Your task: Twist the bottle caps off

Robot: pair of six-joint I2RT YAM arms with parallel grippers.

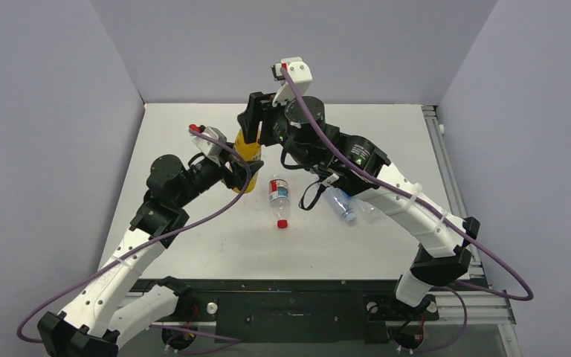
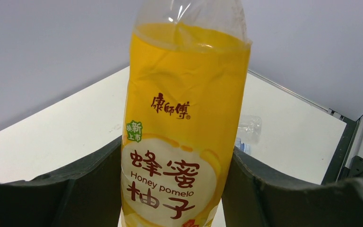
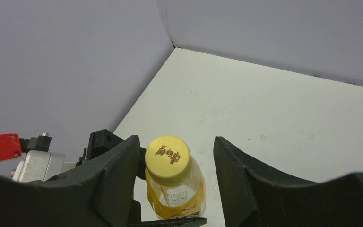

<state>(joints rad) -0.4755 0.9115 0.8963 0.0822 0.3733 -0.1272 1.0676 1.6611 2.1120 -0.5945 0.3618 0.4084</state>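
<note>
The yellow-orange juice bottle (image 1: 249,151) is held upright in the air, well above the table. My left gripper (image 1: 242,172) is shut on its labelled body (image 2: 184,118), with a finger pressed against each side. Its yellow cap (image 3: 168,156) is on the neck. My right gripper (image 3: 177,142) is open and hangs over the bottle (image 1: 251,130), with its jaws level with the cap. The left jaw is close beside the cap and a gap shows at the right jaw. A clear bottle with a red-white label (image 1: 278,195) lies on the table, its red cap (image 1: 282,222) pointing towards me.
A clear bluish bottle (image 1: 341,205) lies under my right forearm, partly hidden; it also shows in the left wrist view (image 2: 248,128). I cannot make out a bottle with a blue label. Grey walls close the table at the back and sides. A metal rail (image 1: 446,171) runs along the right edge.
</note>
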